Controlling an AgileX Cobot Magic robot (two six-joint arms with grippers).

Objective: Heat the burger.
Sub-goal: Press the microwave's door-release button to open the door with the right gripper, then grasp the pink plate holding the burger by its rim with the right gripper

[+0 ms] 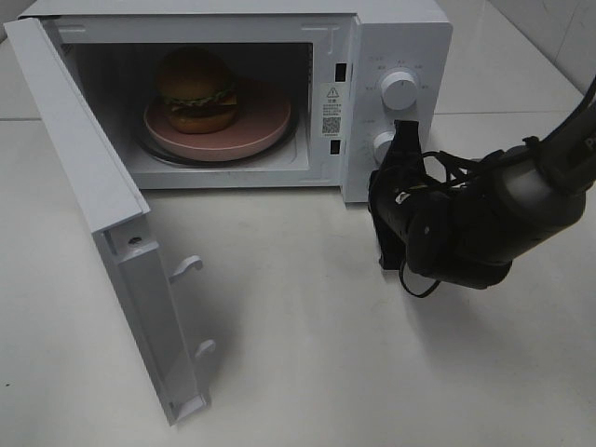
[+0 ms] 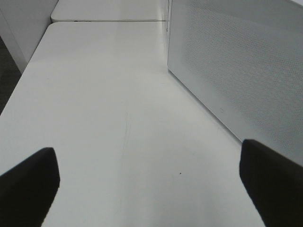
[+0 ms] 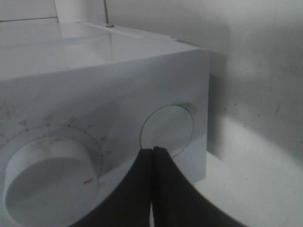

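The burger (image 1: 196,88) sits on a round pink plate (image 1: 265,121) inside the white microwave (image 1: 396,28), whose door (image 1: 102,214) hangs wide open to the left. My right gripper (image 1: 402,130) is shut and empty, pointing at the control panel by the lower knob (image 1: 383,146). In the right wrist view its closed fingertips (image 3: 154,150) touch the rim of a flat round disc (image 3: 168,130) next to a dial knob (image 3: 47,175). My left gripper (image 2: 149,189) is open over bare table, holding nothing; it does not show in the exterior high view.
The upper knob (image 1: 399,90) sits above the right gripper. The open door juts toward the table's front left. A perforated white microwave panel (image 2: 236,71) stands close beside the left gripper. The white table (image 1: 307,326) runs in front of the oven.
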